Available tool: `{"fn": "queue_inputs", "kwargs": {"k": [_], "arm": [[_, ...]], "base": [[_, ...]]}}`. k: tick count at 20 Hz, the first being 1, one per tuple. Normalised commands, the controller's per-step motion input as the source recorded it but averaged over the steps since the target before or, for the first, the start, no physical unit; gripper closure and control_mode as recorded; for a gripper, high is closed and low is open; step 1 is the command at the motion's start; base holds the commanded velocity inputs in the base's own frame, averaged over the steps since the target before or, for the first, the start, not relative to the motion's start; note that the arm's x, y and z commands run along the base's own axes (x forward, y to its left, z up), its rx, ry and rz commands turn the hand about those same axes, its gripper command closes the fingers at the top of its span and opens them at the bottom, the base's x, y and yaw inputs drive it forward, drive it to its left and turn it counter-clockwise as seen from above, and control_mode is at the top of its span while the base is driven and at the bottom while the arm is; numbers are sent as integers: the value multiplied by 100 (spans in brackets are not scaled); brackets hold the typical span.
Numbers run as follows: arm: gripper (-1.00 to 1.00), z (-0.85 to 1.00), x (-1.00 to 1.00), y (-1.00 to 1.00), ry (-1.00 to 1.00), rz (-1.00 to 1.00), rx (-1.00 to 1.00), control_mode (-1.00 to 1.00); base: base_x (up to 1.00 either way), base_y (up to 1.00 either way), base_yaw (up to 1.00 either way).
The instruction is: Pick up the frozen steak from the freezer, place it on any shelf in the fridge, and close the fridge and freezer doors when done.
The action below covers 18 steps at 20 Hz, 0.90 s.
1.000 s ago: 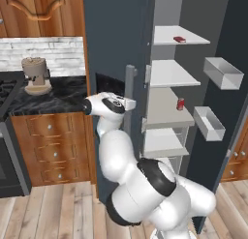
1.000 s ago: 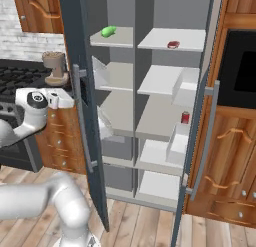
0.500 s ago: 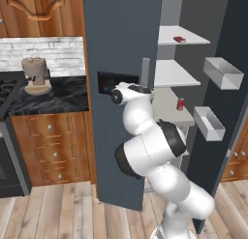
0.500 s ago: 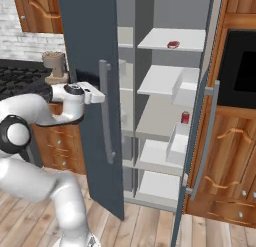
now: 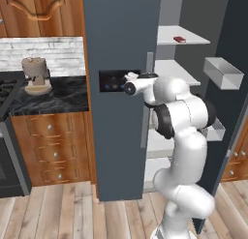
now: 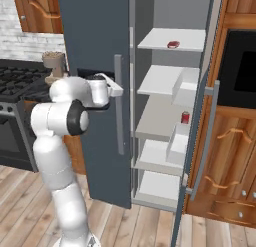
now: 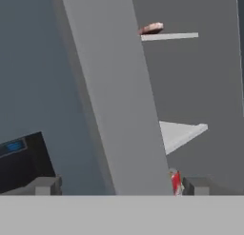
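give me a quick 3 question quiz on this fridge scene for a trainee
1. True or false: the steak lies on the fridge's top shelf.
2. Which door is nearly shut? A freezer door B fridge door
3. Fill in: the gripper is beside the freezer door's ____.

Key:
1. true
2. A
3. handle

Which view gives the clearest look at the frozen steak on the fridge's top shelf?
The right base view: the frozen steak lies flat on the top shelf, unobstructed. The left base view shows it smaller, and the hand view sees it edge-on.
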Motion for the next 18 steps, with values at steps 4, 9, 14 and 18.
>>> {"fn": "queue_inputs", "kwargs": {"k": [4, 9, 14, 18], "arm": [[-100, 44, 100, -7, -9, 0, 7, -100], [-100, 50, 96, 0, -2, 0, 7, -100], [-100, 28, 0, 0, -7, 0, 1, -100], [-100, 100, -2, 1, -33, 1, 0, -100]], "base": [[0, 0, 0], [0, 0, 0], [0, 0, 0], [0, 0, 0]]}}
